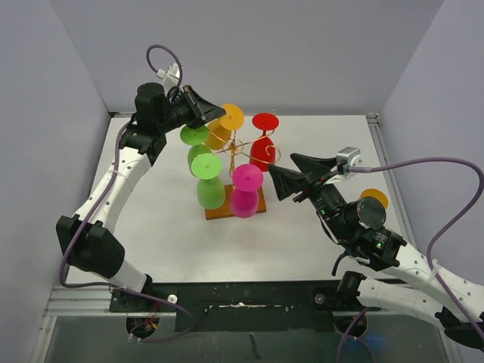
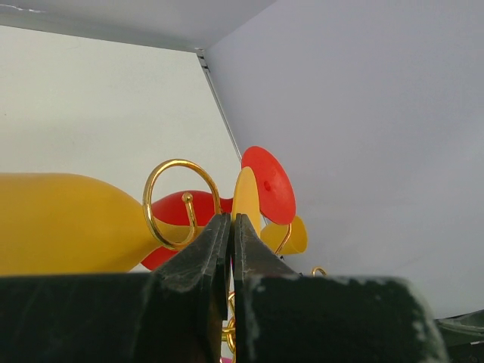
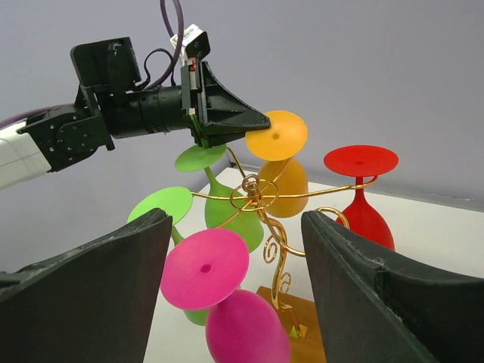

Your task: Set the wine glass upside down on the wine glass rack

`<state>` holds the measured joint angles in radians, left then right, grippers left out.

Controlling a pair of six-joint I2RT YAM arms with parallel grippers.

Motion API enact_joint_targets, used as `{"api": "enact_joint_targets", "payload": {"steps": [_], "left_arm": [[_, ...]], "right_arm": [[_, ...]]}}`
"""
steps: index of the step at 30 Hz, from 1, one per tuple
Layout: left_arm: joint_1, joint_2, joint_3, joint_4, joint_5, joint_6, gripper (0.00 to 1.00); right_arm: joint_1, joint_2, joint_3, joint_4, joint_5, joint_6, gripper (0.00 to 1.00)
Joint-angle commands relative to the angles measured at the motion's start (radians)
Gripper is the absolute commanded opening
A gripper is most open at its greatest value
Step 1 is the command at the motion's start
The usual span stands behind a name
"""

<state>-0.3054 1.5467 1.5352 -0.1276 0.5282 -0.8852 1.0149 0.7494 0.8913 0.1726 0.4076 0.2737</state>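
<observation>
While beside red glass, orange wine glass

Upside-down orange wine glass, seemingly on the gold wire rack.

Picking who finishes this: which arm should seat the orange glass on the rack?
Left. The left gripper is shut on the foot of the orange glass, at the rack; the right gripper is open and empty.

Top: high, rear, looking down. Wrists: close, facing wine glass rack from opposite sides.
</observation>
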Motion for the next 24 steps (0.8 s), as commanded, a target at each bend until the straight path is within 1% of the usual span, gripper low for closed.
{"api": "enact_joint_targets", "payload": {"steps": [1, 7, 15, 24], "left_arm": [[-0.001, 0.008, 0.097, 0.076, -0.011, 0.019, 0.0], [-0.001, 0.047, 0.15, 0.068, -0.032, 0.019, 0.0], [0.003, 0.087, 0.195, 0.058, -0.044, 0.016, 0.0], [0.012, 0.105, 0.203, 0.026, -0.056, 0.049, 0.0]], "right_arm": [[-0.003, -0.008, 0.007, 0.059, 0.006, 0.004, 0.7], [-0.004, -0.021, 0.021, 0.028, -0.007, 0.032, 0.7], [-0.003, -0.058, -0.002, 0.052, -0.036, 0.062, 0.7], [-0.003, -0.062, 0.009, 0.019, -0.029, 0.085, 0.7]]}}
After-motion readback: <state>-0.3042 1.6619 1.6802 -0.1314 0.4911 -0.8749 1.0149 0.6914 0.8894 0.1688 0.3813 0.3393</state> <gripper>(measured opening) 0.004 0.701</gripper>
